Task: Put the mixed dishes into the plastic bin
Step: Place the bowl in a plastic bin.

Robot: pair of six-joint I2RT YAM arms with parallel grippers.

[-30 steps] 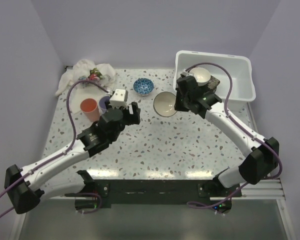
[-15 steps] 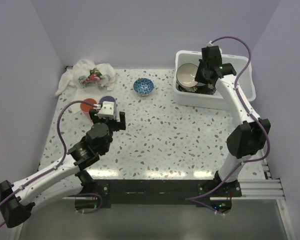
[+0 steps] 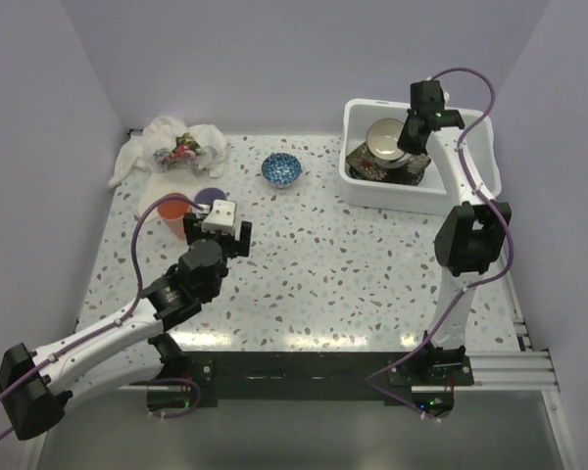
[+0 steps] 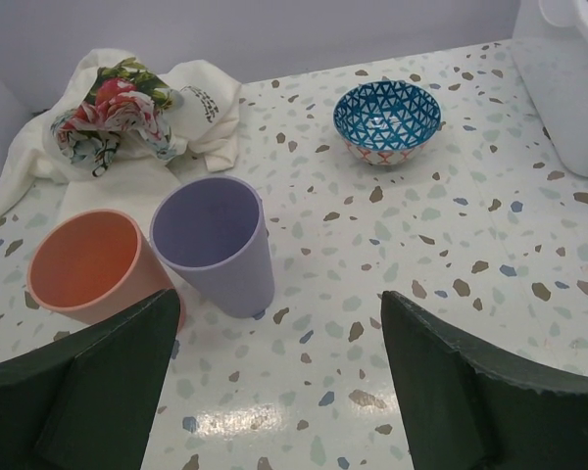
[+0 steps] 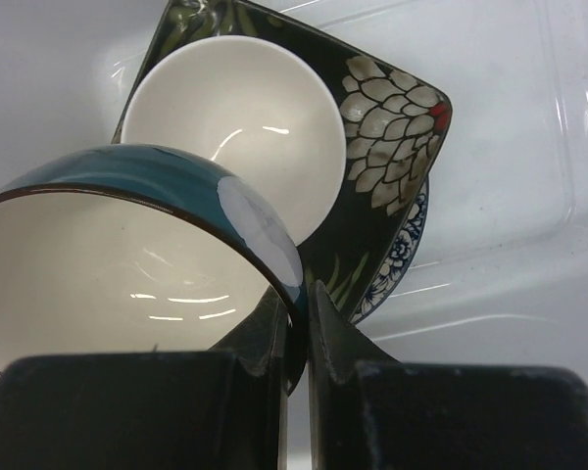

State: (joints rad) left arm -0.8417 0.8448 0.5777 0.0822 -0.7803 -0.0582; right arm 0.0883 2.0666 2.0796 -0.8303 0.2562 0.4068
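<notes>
Teal bowl, pinched by its rim in my right tool, hangs over the plastic bin beneath it; next, I judge, lower and let go.

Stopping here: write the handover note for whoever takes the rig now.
Left gripper: jaws open, empty, facing the orange cup and purple cup on the table.
Right gripper: jaws shut on the rim of the teal-sided bowl, held over the plastic bin.
Done: dark floral square plate, blue-patterned plate under it and small white bowl on it lie in the bin.
Left: release the held bowl; bin both cups and the blue triangle-pattern bowl.
</notes>
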